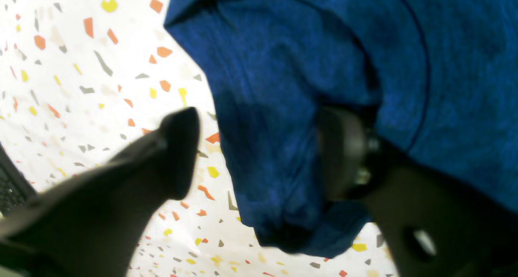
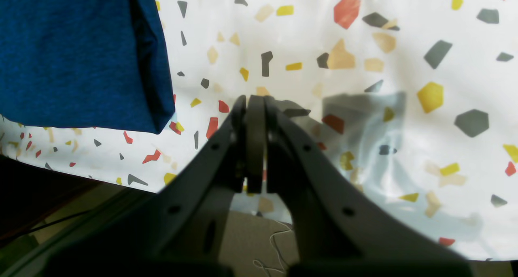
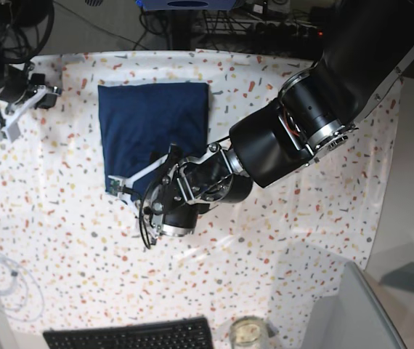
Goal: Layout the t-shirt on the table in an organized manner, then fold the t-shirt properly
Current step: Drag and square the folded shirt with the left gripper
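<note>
Two arms work over the table [image 3: 62, 240], whose white cloth is flecked with red, orange, grey and yellow. At the far left of the base view, near the table's upper corner, sits the right gripper [image 3: 12, 116], well apart from the t-shirt [image 3: 152, 116]; its wrist view shows the right gripper [image 2: 255, 107] with its jaws pressed flat together, clenched on nothing, hovering over bare speckled cloth near the table's edge, with a corner of the blue t-shirt [image 2: 77, 54] in the upper left of that view. Moving right in the base view, the t-shirt lies on the upper middle of the table as a tidy, roughly rectangular folded block of dark navy fabric, its edges fairly straight. At the shirt's lower edge is the left gripper [image 3: 136, 190], reaching in from the large black arm [image 3: 316, 116] that comes from the upper right. In its wrist view the left gripper [image 1: 259, 147] has its jaws spread wide, one dark finger over the speckled cloth on the left and the other against the shirt on the right; a bunched fold of the t-shirt [image 1: 275, 107] hangs between them, released rather than pinched. At the bottom of the base view a black keyboard [image 3: 131, 336] lies along the table's near edge, and a white cable [image 3: 0, 280] coils at lower left.
</note>
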Controlling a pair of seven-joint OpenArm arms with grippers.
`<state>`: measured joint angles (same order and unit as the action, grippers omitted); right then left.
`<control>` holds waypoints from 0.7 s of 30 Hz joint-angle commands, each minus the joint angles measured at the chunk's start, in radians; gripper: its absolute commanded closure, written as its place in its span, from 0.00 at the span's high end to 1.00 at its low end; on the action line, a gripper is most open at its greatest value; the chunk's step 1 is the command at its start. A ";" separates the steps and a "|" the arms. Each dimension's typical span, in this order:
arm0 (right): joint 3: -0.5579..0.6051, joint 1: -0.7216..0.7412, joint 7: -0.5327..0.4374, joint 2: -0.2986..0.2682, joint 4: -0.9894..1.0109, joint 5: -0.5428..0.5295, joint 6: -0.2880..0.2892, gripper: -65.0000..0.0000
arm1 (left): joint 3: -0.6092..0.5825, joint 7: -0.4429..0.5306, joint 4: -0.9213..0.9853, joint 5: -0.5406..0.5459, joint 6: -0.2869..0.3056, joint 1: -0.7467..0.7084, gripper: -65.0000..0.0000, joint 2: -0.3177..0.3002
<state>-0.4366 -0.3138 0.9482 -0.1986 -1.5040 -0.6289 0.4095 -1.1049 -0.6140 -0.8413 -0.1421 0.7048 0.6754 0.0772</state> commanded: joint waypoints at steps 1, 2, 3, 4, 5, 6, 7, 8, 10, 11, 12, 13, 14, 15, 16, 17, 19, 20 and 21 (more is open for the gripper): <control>-0.005 0.003 -0.011 -0.015 -0.016 -0.016 0.001 0.00 | 0.010 0.007 -0.017 0.000 -0.007 0.042 0.76 0.013; -0.005 0.003 -0.011 -0.015 -0.016 -0.016 0.001 0.00 | 0.007 0.006 -0.017 0.000 -0.007 0.056 0.80 0.013; -0.005 0.003 -0.011 -0.015 -0.016 -0.016 0.001 0.00 | 0.007 0.006 -0.017 0.000 -0.007 0.063 0.83 0.013; -0.005 0.005 -0.011 -0.017 -0.016 -0.016 0.001 0.00 | 0.010 0.006 -0.019 0.000 -0.007 0.071 0.84 0.013; -0.003 0.005 -0.011 -0.017 -0.016 -0.016 0.001 0.00 | 0.010 0.006 -0.025 0.000 -0.007 0.077 0.84 0.013; -0.003 0.005 -0.011 -0.017 -0.016 -0.016 0.001 0.00 | 0.010 0.006 -0.046 0.000 -0.007 0.079 0.84 0.011; -0.003 0.005 -0.011 -0.017 -0.016 -0.016 0.001 0.00 | 0.010 0.004 -0.079 0.000 -0.007 0.080 0.85 0.006; -0.003 0.005 -0.011 -0.017 -0.016 -0.016 0.001 0.00 | 0.010 0.004 -0.106 0.000 -0.007 0.089 0.85 -0.006; -0.003 0.006 -0.011 -0.017 -0.016 -0.016 0.001 0.00 | 0.012 -0.019 -0.146 0.002 -0.007 0.091 0.84 -0.020; -0.003 0.006 -0.011 -0.017 -0.016 -0.016 0.001 0.00 | 0.012 -0.040 -0.161 0.002 -0.007 0.091 0.84 -0.020; -0.003 0.006 -0.011 -0.017 -0.016 -0.016 0.001 0.00 | 0.012 -0.063 -0.175 0.002 -0.007 0.091 0.84 -0.021; -0.003 0.006 -0.011 -0.017 -0.016 -0.016 0.001 0.00 | 0.012 -0.082 -0.192 0.002 -0.007 0.091 0.84 -0.021; -0.003 0.006 -0.011 -0.017 -0.016 -0.016 0.001 0.00 | 0.012 -0.099 -0.215 0.002 -0.007 0.088 0.84 -0.023; -0.003 0.006 -0.011 -0.019 -0.016 -0.016 0.001 0.00 | 0.012 -0.119 -0.243 0.002 -0.007 0.083 0.83 -0.034; -0.003 0.006 -0.011 -0.019 -0.022 -0.016 0.001 0.00 | 0.013 -0.139 -0.272 0.002 -0.007 0.080 0.83 -0.052; -0.003 0.006 -0.011 -0.019 -0.027 -0.016 0.001 0.00 | 0.013 -0.165 -0.312 0.002 -0.007 0.065 0.83 -0.069; -0.003 0.000 -0.011 -0.028 -0.060 -0.015 0.004 0.00 | 0.061 -0.214 -0.410 0.002 -0.007 0.023 0.75 -0.113; -0.003 -0.014 -0.011 -0.042 -0.085 -0.015 0.006 0.00 | 0.110 -0.235 -0.459 0.000 -0.007 -0.016 0.65 -0.133; -0.003 -0.031 -0.011 -0.054 -0.120 -0.015 0.006 0.00 | 0.177 -0.255 -0.517 -0.004 -0.007 -0.065 0.51 -0.152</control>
<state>-0.4320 -0.3466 0.9466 -0.2329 -1.6062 -0.6331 0.4088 -0.9287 -0.8623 -1.3506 -0.1310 0.7048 0.5770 -0.0757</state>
